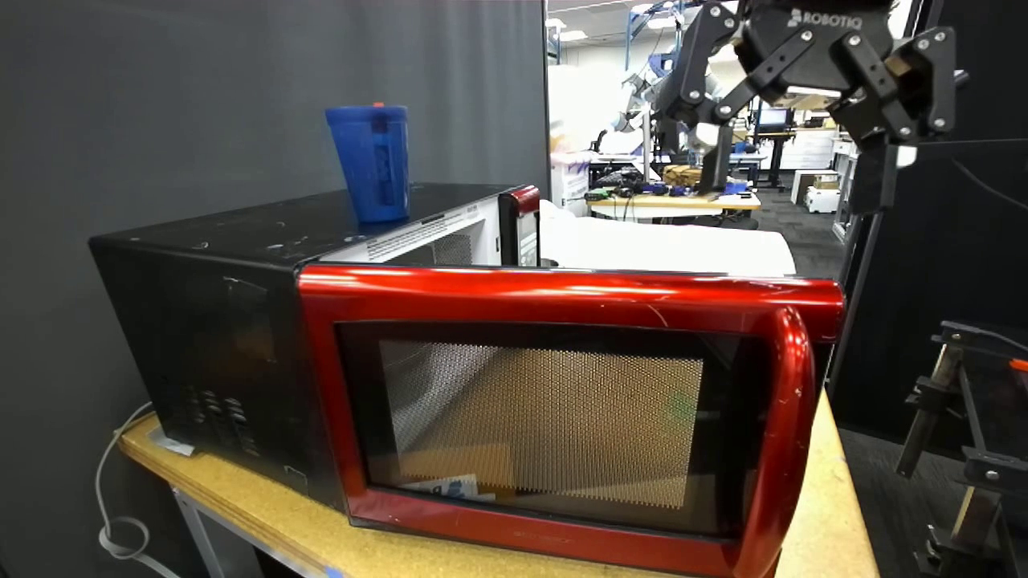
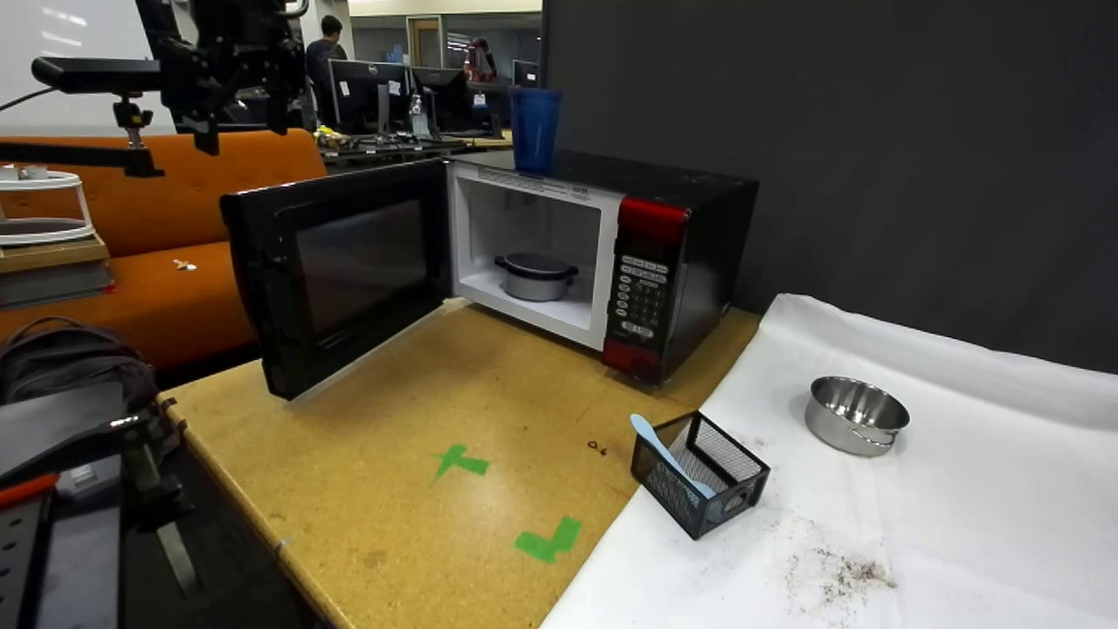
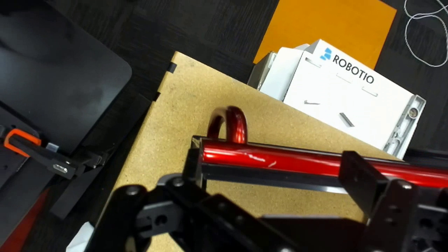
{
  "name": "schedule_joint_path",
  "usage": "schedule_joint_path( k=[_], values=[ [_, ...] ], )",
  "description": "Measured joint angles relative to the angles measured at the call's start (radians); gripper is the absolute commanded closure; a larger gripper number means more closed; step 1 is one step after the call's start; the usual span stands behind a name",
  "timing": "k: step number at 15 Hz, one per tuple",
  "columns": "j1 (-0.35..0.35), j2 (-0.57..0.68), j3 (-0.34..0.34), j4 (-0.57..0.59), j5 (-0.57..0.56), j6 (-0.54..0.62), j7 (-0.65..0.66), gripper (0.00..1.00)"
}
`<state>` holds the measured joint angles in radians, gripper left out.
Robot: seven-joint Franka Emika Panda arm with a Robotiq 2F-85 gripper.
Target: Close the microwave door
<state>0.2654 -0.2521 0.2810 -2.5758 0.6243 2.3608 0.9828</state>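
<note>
Robotiq gripper (image 1: 793, 193) hangs spread wide, upper right in exterior view. Red-framed microwave door (image 1: 546, 417) stands open, lower centre of same frame. Wooden tabletop (image 2: 376, 489) carries green tape (image 2: 564, 535), lower centre in exterior view; white sheet (image 2: 978, 524) covers lower right. Orange sofa (image 2: 205, 205) left, person (image 2: 321, 68) stands upper left, dark backdrop (image 2: 873, 175) fills upper right.

My black pincer (image 1: 795, 178) flashes white ROBOTIQ lettering (image 1: 826, 19) high above its fingers (image 1: 717, 160), silvery screws (image 1: 807, 36) studding angular links (image 1: 695, 64)!

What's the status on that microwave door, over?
Hand open, gripping nothing. Microwave door wide open. Pot sits inside microwave, cup on top; neither looks in the way.
</note>
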Motion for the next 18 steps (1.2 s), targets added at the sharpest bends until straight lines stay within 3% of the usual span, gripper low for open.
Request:
schedule_joint_path(
  k=[5, 14, 16, 18],
  values=[
    [0.033, 0.011, 0.035, -0.051, 0.057, 0.041, -0.002, 0.0],
    [0.078, 0.117, 0.086, -0.102, 0.07, 0.323, -0.039, 0.0],
    [0.077, 0.146, 0.086, -0.104, 0.029, 0.378, -0.03, 0.0],
    [0.066, 0.172, 0.086, -0.116, -0.111, 0.435, 0.048, 0.0]
  ],
)
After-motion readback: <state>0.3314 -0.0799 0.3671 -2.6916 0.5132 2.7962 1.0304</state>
